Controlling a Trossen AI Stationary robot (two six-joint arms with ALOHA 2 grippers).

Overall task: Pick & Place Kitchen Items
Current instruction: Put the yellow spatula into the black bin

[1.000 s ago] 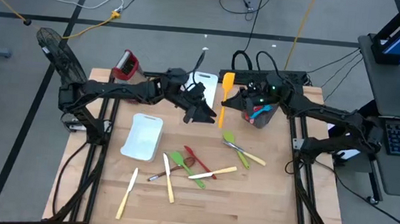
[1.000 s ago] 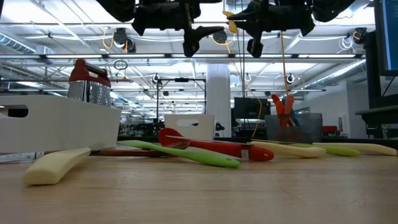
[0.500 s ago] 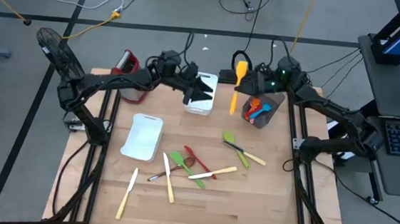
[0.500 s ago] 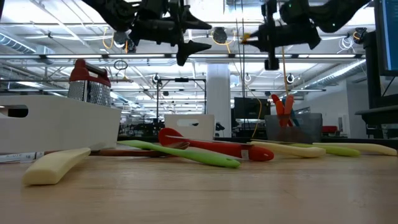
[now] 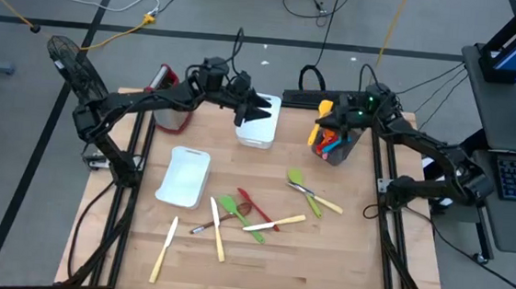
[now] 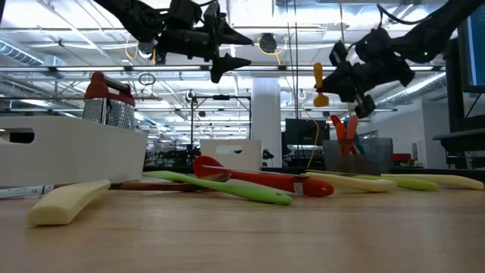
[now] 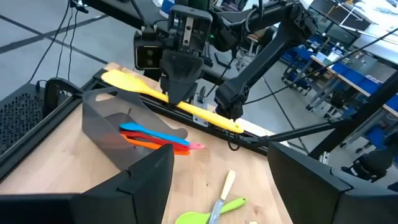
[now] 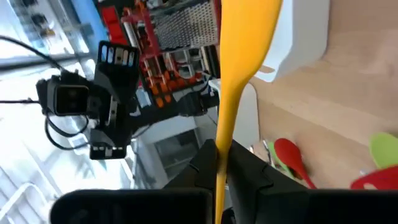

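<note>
One yellow spatula (image 7: 168,99) is pinched by its handle between the tightly closed fingers of the right gripper (image 7: 181,94), which hangs in the air directly over one grey bin (image 7: 106,134) at the far right of the table (image 5: 323,260); the blade sticks out past one side of the gripper and the handle past the other. Below that gripper, inside the grey bin, lie several utensils in blue (image 7: 146,129), orange, red and pink (image 7: 194,146). Further from the right gripper, toward the middle and near edge of the table, nine or so utensils lie loose: two green ones (image 5: 237,211), one red spoon (image 5: 255,206), four cream-handled knives (image 5: 217,229), and a couple of thin pieces too small to name. The left gripper (image 5: 259,109) hangs well apart from the right one, above one white bin (image 5: 261,131) at the far middle of the table, its fingers spread wide and holding nothing. Beyond the left gripper, toward the near left, one white tray (image 5: 184,176) lies flat on the wood, and behind the left arm one metal grater (image 6: 108,102) with a red top stands at the far left corner.
</note>
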